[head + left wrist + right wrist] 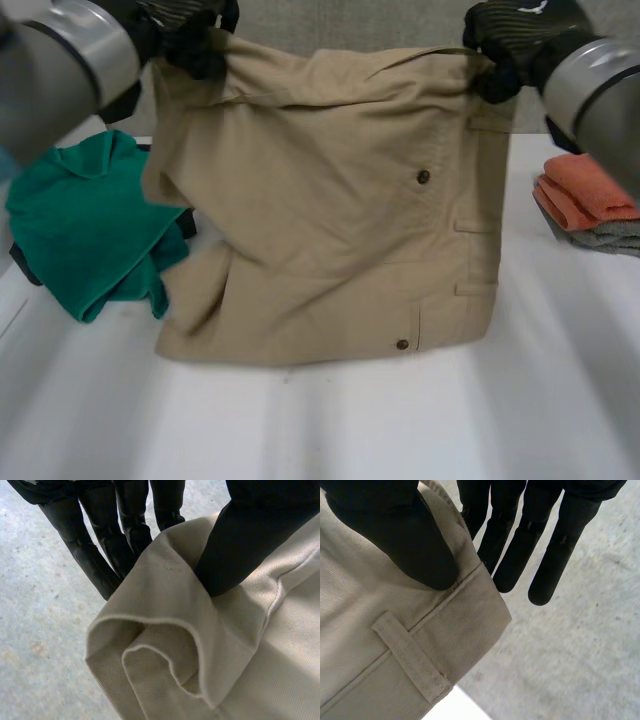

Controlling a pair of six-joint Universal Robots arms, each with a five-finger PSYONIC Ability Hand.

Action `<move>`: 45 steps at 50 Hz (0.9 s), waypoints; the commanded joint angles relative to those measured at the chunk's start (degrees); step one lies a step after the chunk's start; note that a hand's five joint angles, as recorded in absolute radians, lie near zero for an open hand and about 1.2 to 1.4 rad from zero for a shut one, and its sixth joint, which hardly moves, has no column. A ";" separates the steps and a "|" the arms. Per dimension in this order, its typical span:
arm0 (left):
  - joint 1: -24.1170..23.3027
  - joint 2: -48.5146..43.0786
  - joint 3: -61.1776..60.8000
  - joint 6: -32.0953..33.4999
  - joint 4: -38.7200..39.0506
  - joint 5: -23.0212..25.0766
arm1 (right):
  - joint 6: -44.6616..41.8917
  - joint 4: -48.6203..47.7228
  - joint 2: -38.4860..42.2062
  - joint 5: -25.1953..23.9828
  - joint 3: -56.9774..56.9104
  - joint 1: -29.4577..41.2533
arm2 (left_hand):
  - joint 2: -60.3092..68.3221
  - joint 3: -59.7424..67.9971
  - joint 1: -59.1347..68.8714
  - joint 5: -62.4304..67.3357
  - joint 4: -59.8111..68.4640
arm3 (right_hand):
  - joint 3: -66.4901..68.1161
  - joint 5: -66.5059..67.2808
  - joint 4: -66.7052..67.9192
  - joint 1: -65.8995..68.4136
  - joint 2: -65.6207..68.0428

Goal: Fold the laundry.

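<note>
Tan trousers [330, 210] hang folded in the air, their lower edge clear of the white table [400, 420]. My left hand [190, 35] pinches the upper left corner: in the left wrist view its thumb [235, 555] presses the rolled tan cloth [165, 645] against the fingers [100, 555] behind it. At the upper right corner my right hand [510, 45] grips the waistband, the thumb [405, 545] clamped on the cloth [380, 645] just above a belt loop [412, 662].
A green garment [90, 225] lies crumpled at the table's left, partly behind the trousers. At the right edge sit a folded orange cloth [590, 195] and a grey one [610, 238] under it. Bare table lies in front.
</note>
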 commanded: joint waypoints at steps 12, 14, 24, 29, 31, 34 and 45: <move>-0.88 -1.03 12.23 -14.41 27.94 -6.20 | 5.77 -32.69 6.80 8.61 -9.99 0.26 | 11.48 11.92 12.95 13.66 11.58 | 12.02 11.78 11.44 16.02 12.91; -1.06 0.73 6.87 -14.15 26.45 -6.03 | 5.77 -27.25 6.62 6.59 -9.55 0.00 | 11.48 11.92 12.95 13.66 11.58 | 12.02 11.78 11.44 16.02 12.91; -1.59 1.71 -24.86 -12.48 21.61 -5.15 | 4.46 -9.67 4.95 -2.89 8.34 -1.85 | 11.48 11.92 12.95 13.66 11.58 | 12.02 11.78 11.44 16.02 12.91; -1.15 -4.35 -32.87 -6.95 21.52 -5.59 | 0.33 -8.15 7.67 -5.28 20.41 -2.20 | 11.48 11.92 12.95 13.66 11.58 | 12.02 11.78 11.44 16.02 12.91; -0.71 -7.08 -34.63 -3.44 19.86 -6.38 | -3.01 -8.15 10.22 -4.76 24.63 -2.90 | 11.48 11.92 12.95 13.66 11.58 | 12.02 11.78 11.44 16.02 12.91; -0.53 -7.88 -35.51 -0.19 15.56 -7.26 | -6.61 -7.37 12.85 -3.53 27.09 -3.43 | 11.48 11.92 12.95 13.66 11.58 | 12.02 11.78 11.44 16.02 12.91; -0.63 -2.53 -39.10 2.28 12.37 -5.85 | -6.36 -6.13 7.69 1.39 32.37 -3.08 | -54.10 -53.66 -52.63 -51.92 -54.01 | -50.04 -50.28 -50.62 -46.04 -49.15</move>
